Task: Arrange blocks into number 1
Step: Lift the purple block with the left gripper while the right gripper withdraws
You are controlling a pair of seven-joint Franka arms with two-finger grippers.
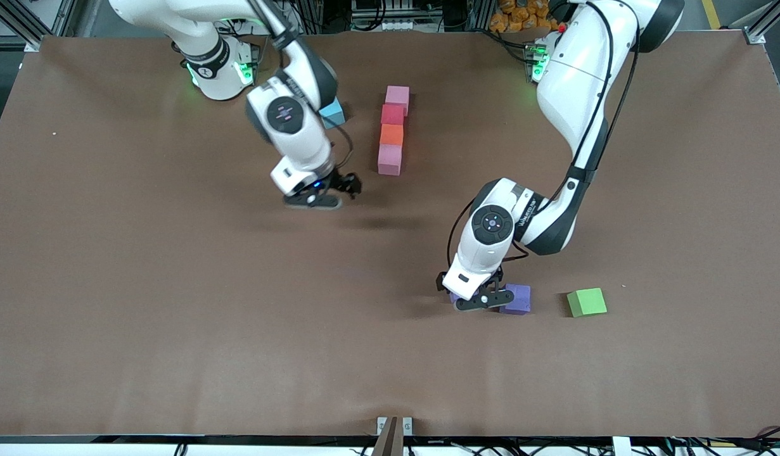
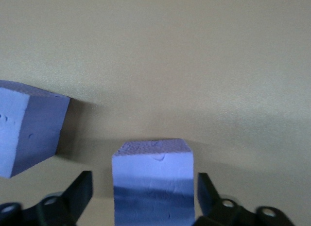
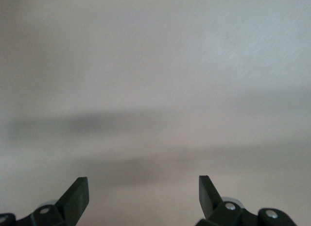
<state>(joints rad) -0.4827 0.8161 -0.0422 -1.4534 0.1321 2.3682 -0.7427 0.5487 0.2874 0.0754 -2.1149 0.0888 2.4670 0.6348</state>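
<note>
On the bench [image 1: 142,304], toward the middle, nearer my bases:

- Pink blocks, two: the first pink block [image 1: 397,95] and the second pink block [image 1: 390,159] cap the ends of one straight column.
- Red block [image 1: 393,114], one, and orange block [image 1: 391,135], one: between the pinks, each touching its neighbours.
- Purple blocks, two: well apart from the column, nearer the front camera. One purple block [image 2: 153,182] sits between the fingers of my left hand [image 1: 485,299], which is spread astride it and not clamped; the other purple block [image 1: 516,299] lies just beside.
- Green block [image 1: 587,302], one: near the purples.
- Blue block [image 1: 332,114], one: partly hidden by my right arm.
- Right hand [image 1: 346,185]: released, holding nothing, over bare bench near the second pink block.
</note>
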